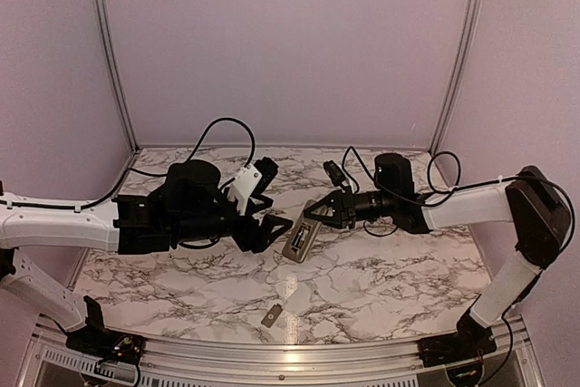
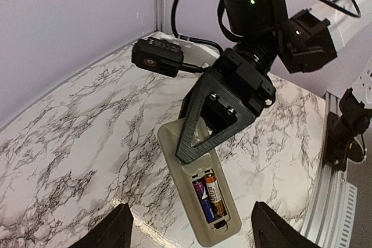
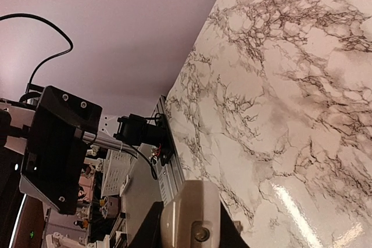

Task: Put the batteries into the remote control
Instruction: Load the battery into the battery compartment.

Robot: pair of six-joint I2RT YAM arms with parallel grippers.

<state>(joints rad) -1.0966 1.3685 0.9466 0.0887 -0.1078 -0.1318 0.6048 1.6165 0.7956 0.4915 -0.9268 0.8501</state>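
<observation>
Above the tabletop (image 1: 381,278), a glossy white surface veined in grey and black marble pattern, the remote control (image 1: 299,240) hangs near the middle, grey-tan back facing up. The enclosure walls (image 1: 290,43) are plain lilac, with aluminium posts (image 1: 109,52) at the rear corners and a metal rail (image 1: 290,355) along the near edge. The right claw (image 1: 315,215) is closed on the far end of the remote control, holding it in the air. The left claw (image 2: 192,230) stands wide apart and holds nothing, poised just above the handset's near end. Two batteries (image 2: 209,197) sit side by side in the uncovered recess at that near end. A small grey cover plate (image 1: 271,317) lies apart, towards the near edge.
</observation>
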